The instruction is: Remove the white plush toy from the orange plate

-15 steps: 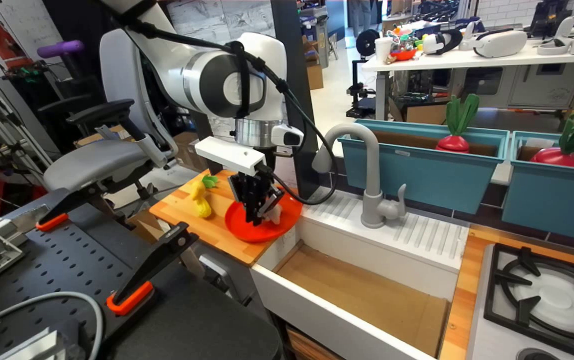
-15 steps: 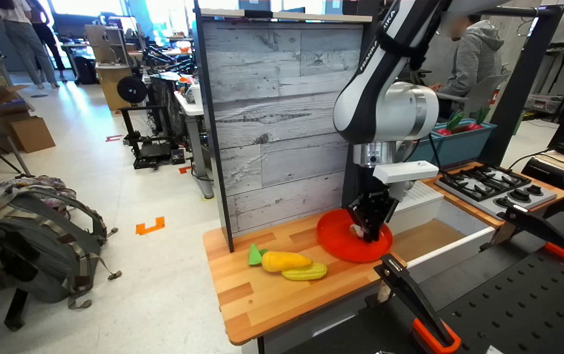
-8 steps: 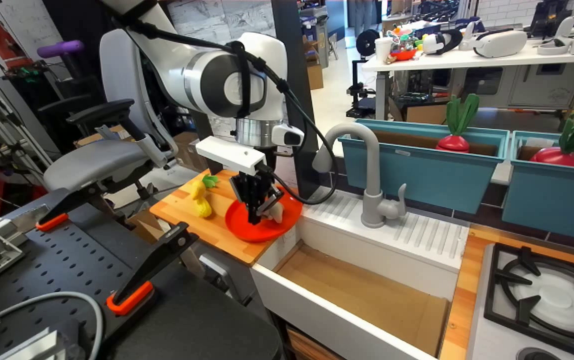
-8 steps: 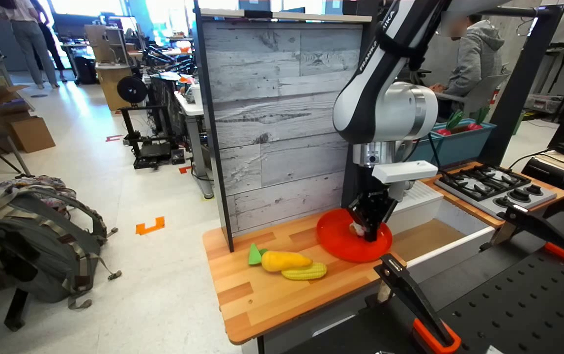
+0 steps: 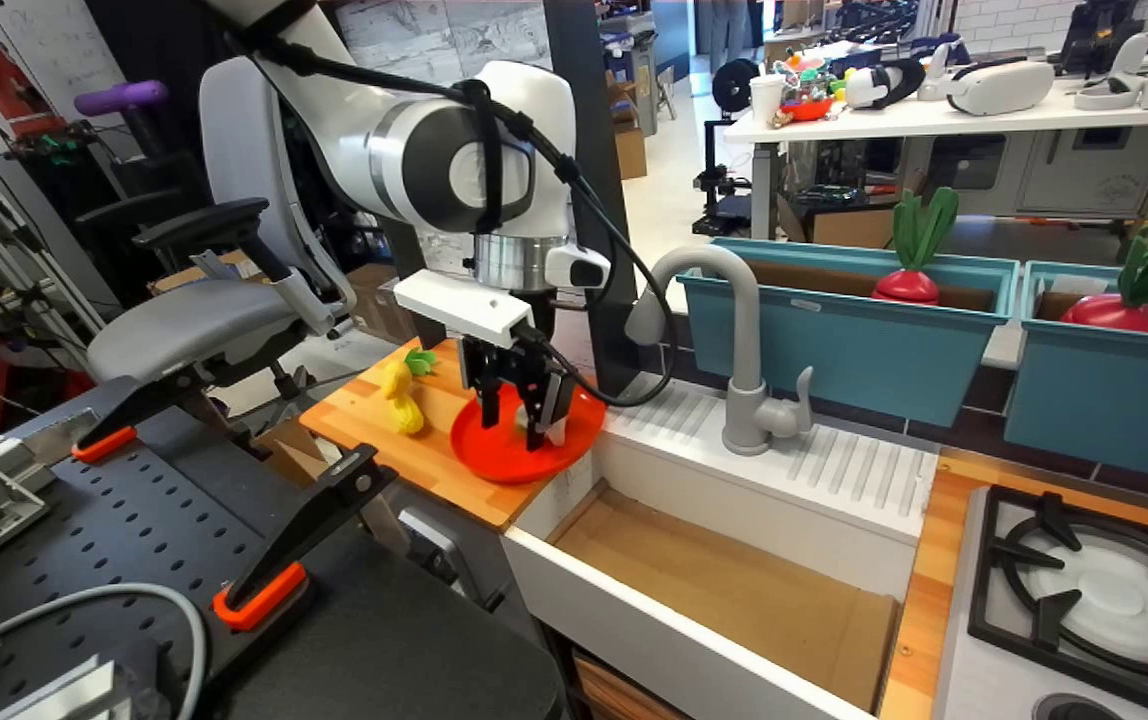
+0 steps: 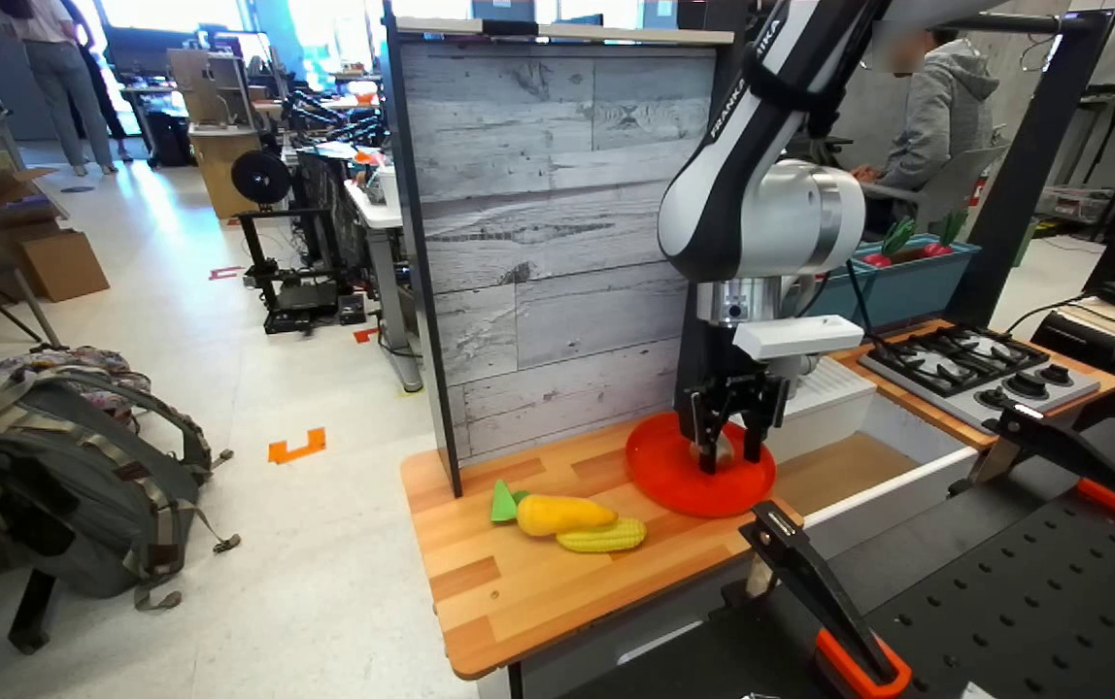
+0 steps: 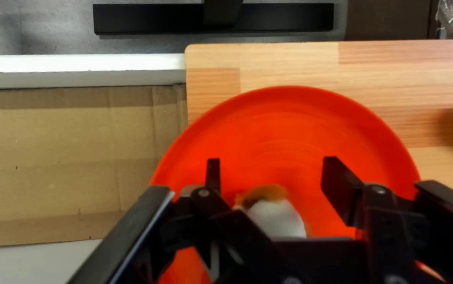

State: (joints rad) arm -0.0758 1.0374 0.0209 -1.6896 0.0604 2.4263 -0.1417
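Note:
The orange plate lies on the wooden board and shows in both exterior views. The white plush toy, whitish with an orange-brown end, lies on it. My gripper is open above the plate, fingers pointing down. In the wrist view the toy shows between the fingers, nearer the left one, its lower part hidden by the gripper. In an exterior view the gripper partly covers the toy. In an exterior view the toy shows beside and behind a finger of the gripper.
The wooden board also holds a yellow fruit-like item and a corn cob. The sink adjoins the plate's side, with a faucet behind it. A plank wall stands behind the board.
My gripper was shut beside the toy in the earlier frames and has now opened. The arm has risen very slightly. The toy is still on the plate.

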